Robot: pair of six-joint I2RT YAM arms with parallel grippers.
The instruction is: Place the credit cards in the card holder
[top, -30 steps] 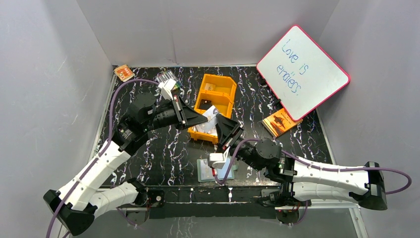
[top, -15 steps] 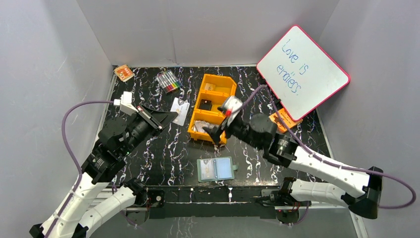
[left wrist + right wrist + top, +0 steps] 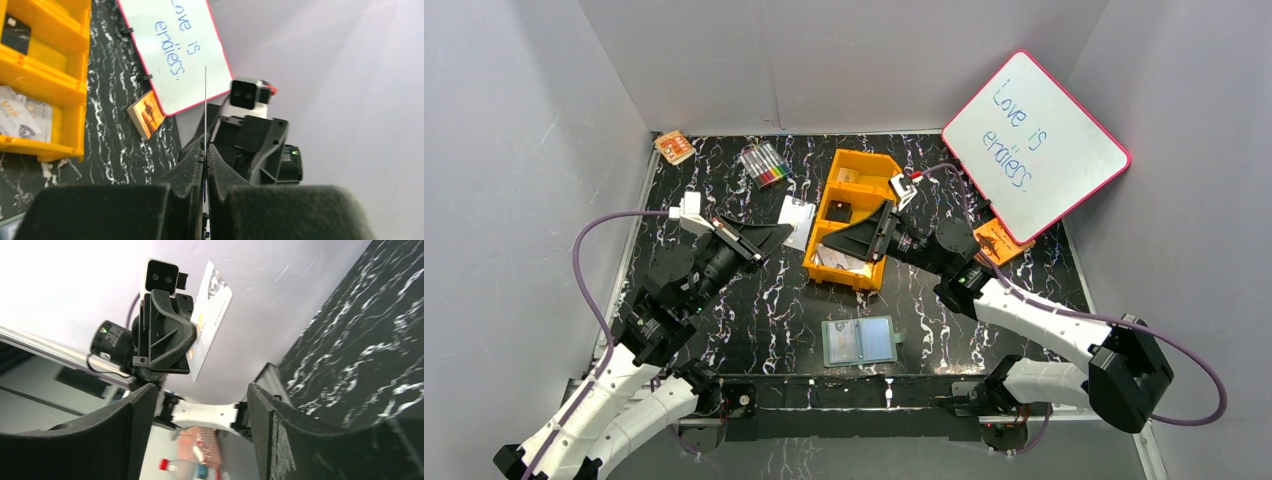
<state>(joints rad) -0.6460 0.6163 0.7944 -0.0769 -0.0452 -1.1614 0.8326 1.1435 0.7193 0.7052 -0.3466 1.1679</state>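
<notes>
Left pincer (image 3: 782, 233) clamps credit card (image 3: 796, 221) — right pincer (image 3: 827, 248) spread

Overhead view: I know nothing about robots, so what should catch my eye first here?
The bright orange tray at the middle of the black marbled table, and the pink-framed whiteboard reading "Love is endless" leaning at the back right. Then the left gripper, pinching a pale credit card beside the tray, with the green card holder lying open near the front edge.

bright, diffuse light from above, soft shadows; white glare in the left wrist view's upper right; both wrist foregrounds blurred
</notes>
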